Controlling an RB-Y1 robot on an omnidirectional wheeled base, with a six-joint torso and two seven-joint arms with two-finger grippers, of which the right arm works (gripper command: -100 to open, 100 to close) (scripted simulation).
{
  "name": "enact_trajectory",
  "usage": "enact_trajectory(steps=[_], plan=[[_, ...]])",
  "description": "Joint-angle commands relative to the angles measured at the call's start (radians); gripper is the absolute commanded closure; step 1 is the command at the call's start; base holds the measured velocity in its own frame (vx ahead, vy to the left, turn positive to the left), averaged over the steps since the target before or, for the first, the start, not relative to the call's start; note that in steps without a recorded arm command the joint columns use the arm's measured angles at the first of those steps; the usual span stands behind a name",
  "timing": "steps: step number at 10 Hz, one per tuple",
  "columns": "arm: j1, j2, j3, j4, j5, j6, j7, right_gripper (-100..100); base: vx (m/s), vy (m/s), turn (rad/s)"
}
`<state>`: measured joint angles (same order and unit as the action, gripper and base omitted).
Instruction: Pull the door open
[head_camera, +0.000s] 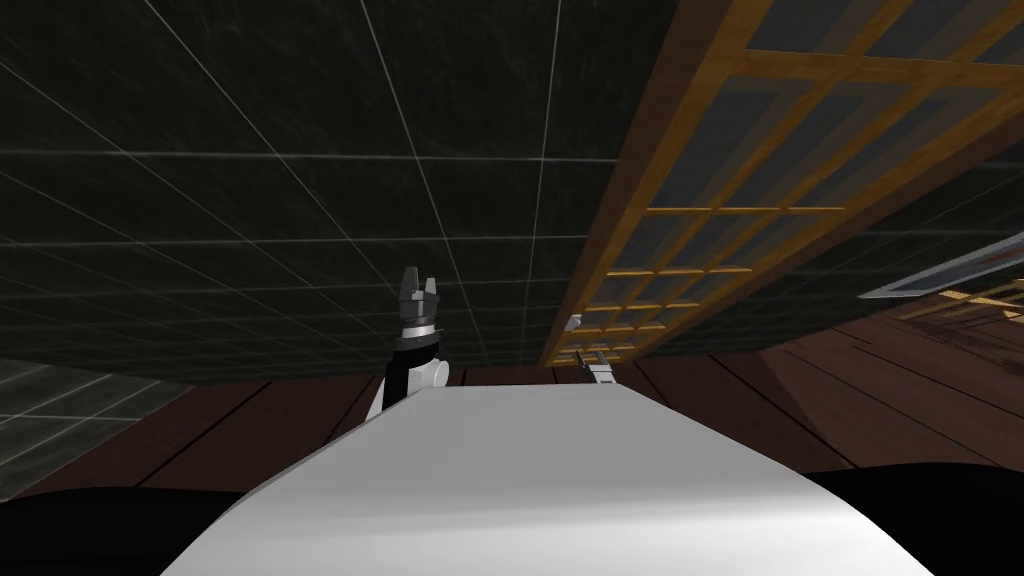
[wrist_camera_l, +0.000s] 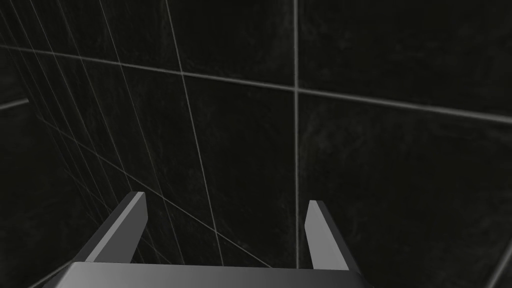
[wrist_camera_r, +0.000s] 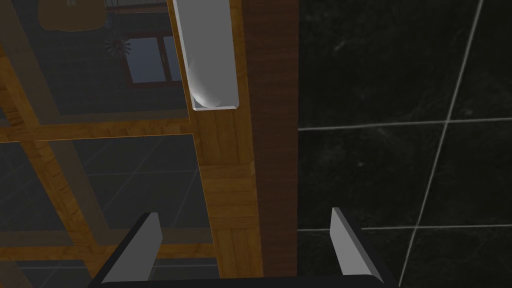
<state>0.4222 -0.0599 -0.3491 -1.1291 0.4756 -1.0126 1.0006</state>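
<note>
The door (head_camera: 760, 170) is a wooden lattice with glass panes, set in a dark brown frame (wrist_camera_r: 272, 125), right of a dark tiled wall (head_camera: 300, 200). A light grey handle (wrist_camera_r: 210, 60) is mounted on the door's wooden edge stile; in the head view the handle (head_camera: 573, 323) shows small. My right gripper (wrist_camera_r: 244, 216) is open and points at that stile, a short way below the handle and apart from it; in the head view the right gripper (head_camera: 598, 366) sits low at the door's edge. My left gripper (head_camera: 419, 283) is raised before the tiled wall, and the left gripper (wrist_camera_l: 225, 199) is open and empty.
Dark wooden floorboards (head_camera: 750, 390) run under the wall and door. The tiled wall (wrist_camera_r: 400, 125) meets the door frame on the handle side. A grey-edged panel (head_camera: 950, 270) lies at the far right.
</note>
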Motion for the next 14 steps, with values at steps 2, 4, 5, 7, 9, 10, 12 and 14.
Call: enact_trajectory(steps=[2, 4, 5, 7, 9, 10, 12, 14], plan=[[-0.002, 0.011, -0.015, 0.053, 0.02, -0.019, 0.038, -100, 0.05, -0.161, 0.138], [-0.003, 0.015, -0.02, 0.069, 0.026, -0.025, 0.049, -100, 0.031, -0.089, 0.05], [-0.005, 0.02, -0.026, 0.089, 0.033, -0.032, 0.064, -100, 0.027, -0.073, 0.099], [-0.008, 0.021, -0.028, 0.101, 0.035, -0.036, 0.068, -100, 0.015, -0.071, 0.084], [-0.038, -0.011, -0.055, 0.149, 0.011, -0.04, 0.071, -100, 0.112, 0.077, 0.185], [-0.043, -0.015, -0.06, 0.157, 0.007, -0.04, 0.071, -100, 0.137, 0.048, 0.062], [-0.059, -0.028, -0.075, 0.182, -0.007, -0.041, 0.071, -100, 0.165, 0.005, 0.086], [-0.078, -0.04, -0.092, 0.212, -0.022, -0.043, 0.071, -100, 0.171, -0.039, 0.104]])
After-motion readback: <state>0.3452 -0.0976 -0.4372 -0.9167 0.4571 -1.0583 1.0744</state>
